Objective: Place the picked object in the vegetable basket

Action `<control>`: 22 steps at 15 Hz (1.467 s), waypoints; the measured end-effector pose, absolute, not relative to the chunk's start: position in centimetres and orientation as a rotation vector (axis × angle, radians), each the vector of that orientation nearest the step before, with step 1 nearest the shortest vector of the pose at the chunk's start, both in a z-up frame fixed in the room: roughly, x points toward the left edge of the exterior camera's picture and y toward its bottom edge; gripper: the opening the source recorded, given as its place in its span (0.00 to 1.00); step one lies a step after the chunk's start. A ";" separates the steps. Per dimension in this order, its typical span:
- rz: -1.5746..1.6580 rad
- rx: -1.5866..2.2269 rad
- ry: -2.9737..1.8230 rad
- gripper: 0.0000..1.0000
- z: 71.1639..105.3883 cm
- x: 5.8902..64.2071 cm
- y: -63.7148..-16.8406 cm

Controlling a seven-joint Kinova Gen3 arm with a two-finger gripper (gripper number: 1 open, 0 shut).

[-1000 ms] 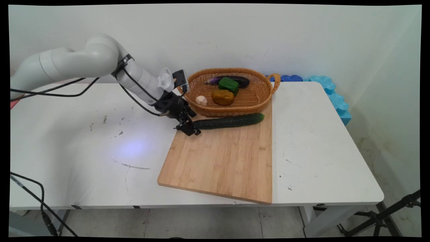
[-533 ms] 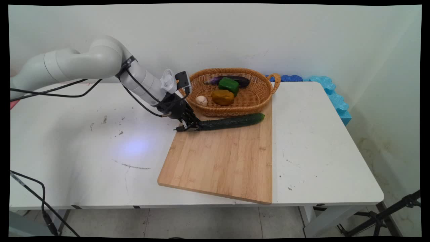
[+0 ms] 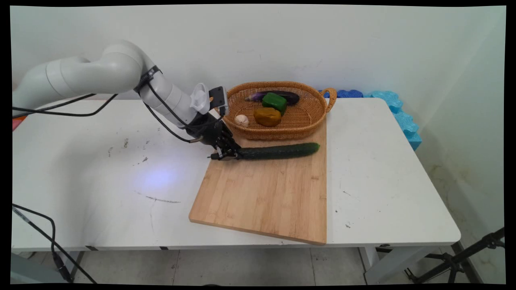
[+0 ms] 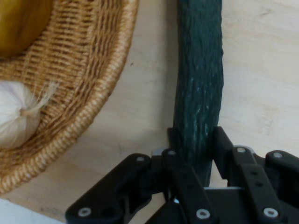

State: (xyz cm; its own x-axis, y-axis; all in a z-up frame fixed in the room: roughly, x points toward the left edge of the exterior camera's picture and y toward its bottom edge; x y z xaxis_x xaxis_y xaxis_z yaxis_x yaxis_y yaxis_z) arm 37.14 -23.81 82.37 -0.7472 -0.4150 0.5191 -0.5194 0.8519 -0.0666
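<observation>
Gripper [image 3: 229, 153]: fingers pinching left end of cucumber [image 3: 278, 151] on cutting board [image 3: 266, 193], just beside basket [image 3: 300, 125]; grasp stage.

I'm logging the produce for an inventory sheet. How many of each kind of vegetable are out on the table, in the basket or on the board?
Cucumber: 1, on the cutting board, clamped at one end by the gripper
Eggplant: 1, in the wicker basket
Green bell pepper: 1, in the basket
Yellow bell pepper: 1, in the basket
Garlic bulb: 1, in the basket
Total: 5
</observation>
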 end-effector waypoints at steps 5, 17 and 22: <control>0.285 0.598 -2.524 0.00 84.6 36.8 -22.9; 0.355 0.515 -2.512 0.00 92.0 37.3 -24.0; 0.411 0.514 -2.511 0.00 94.1 38.0 -26.3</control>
State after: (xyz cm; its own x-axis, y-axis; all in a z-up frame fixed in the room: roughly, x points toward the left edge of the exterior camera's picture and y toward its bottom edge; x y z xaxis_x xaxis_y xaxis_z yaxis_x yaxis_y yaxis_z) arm 38.01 -26.30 94.07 -0.7818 -0.2732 0.5605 -0.4377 0.8806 -0.1813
